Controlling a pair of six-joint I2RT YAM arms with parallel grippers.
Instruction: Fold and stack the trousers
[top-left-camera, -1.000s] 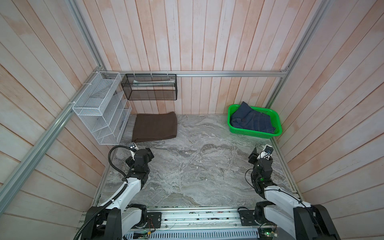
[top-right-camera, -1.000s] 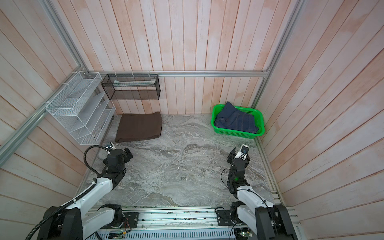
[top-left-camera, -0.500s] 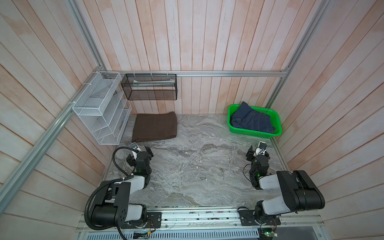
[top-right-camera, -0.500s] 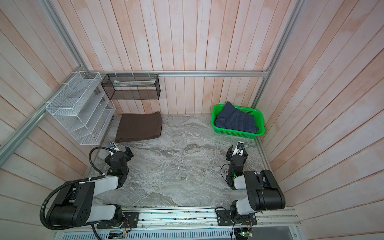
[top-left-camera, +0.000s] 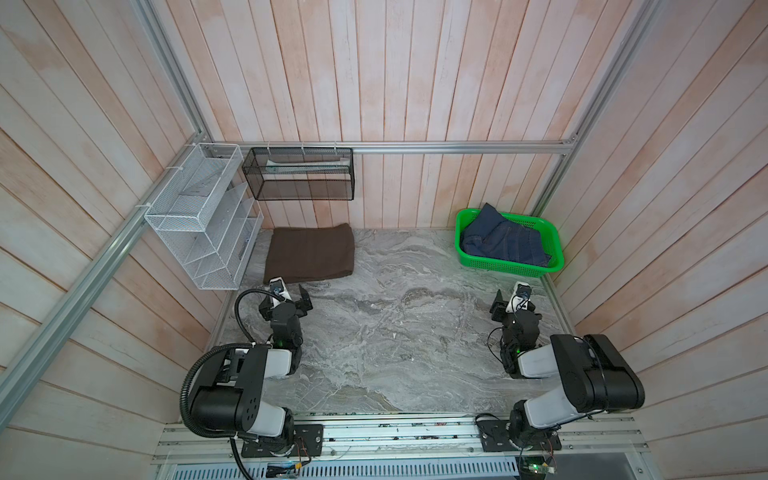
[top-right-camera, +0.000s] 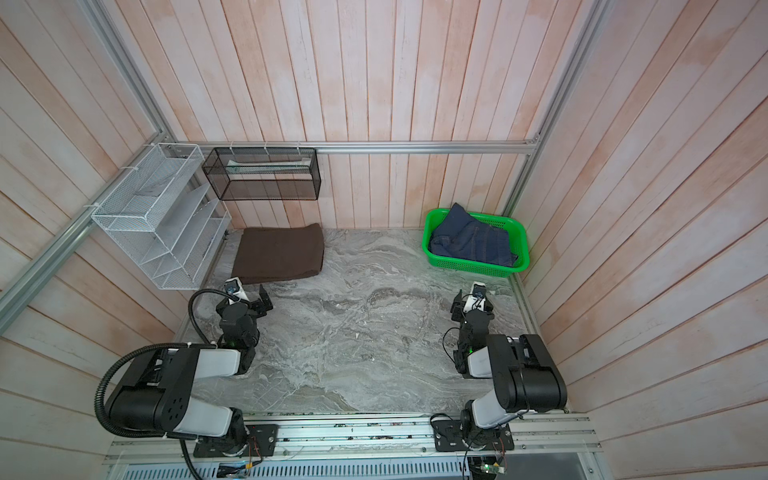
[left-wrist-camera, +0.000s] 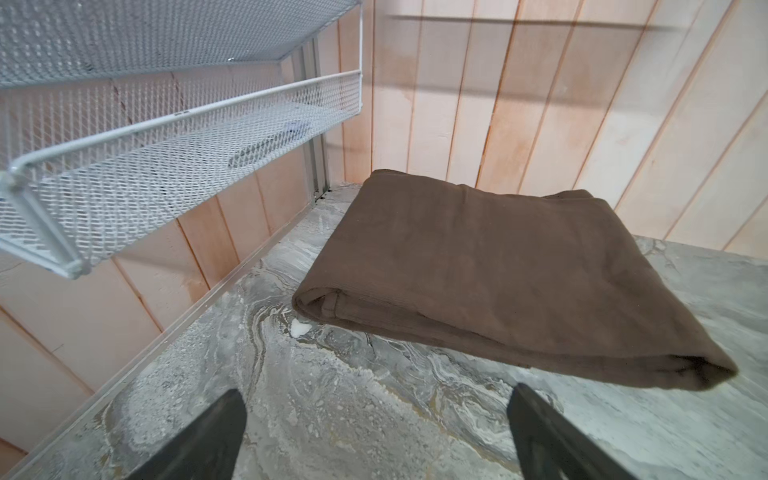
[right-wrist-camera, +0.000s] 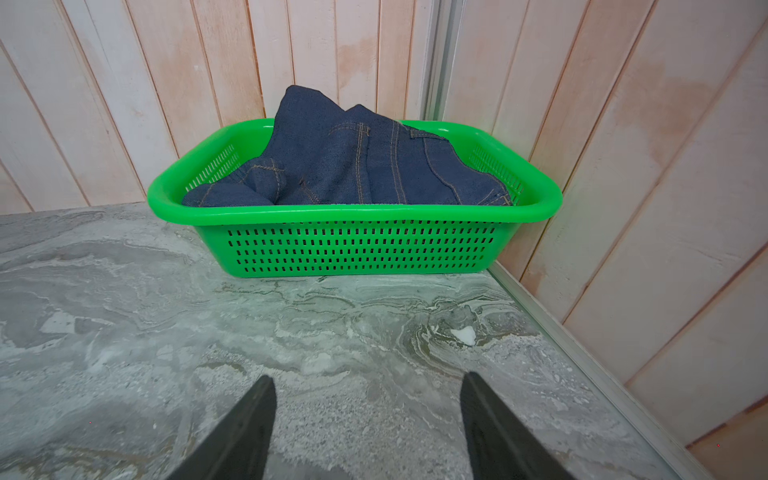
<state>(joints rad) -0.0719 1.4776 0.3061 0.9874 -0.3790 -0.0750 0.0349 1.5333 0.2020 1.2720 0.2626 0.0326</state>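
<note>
The folded dark brown soft-fabric trousers (top-left-camera: 309, 253) lie flat on the grey marbled desk (top-left-camera: 395, 332), off at eleven o'clock near the back wall, just beside the white wire-mesh rack (top-left-camera: 199, 232). They make a neat rectangular packet whose long axis runs across the desk, nine o'clock to three o'clock. The layered open edges face six o'clock, toward the arms. I cannot tell which end is the waist.

The left claw (left-wrist-camera: 376, 399) sits at nine o'clock, aimed at twelve o'clock toward the packet's near edge. Its jaws are spread as wide as they go, with only bare desk between them, and it is close to the cloth without touching it.

The right claw (right-wrist-camera: 368, 380) sits at three o'clock, jaws well apart and holding nothing. It faces the green slotted plastic basket (right-wrist-camera: 353, 249) at one o'clock, where crumpled dark blue denim jeans (right-wrist-camera: 353, 166) are heaped.
</note>
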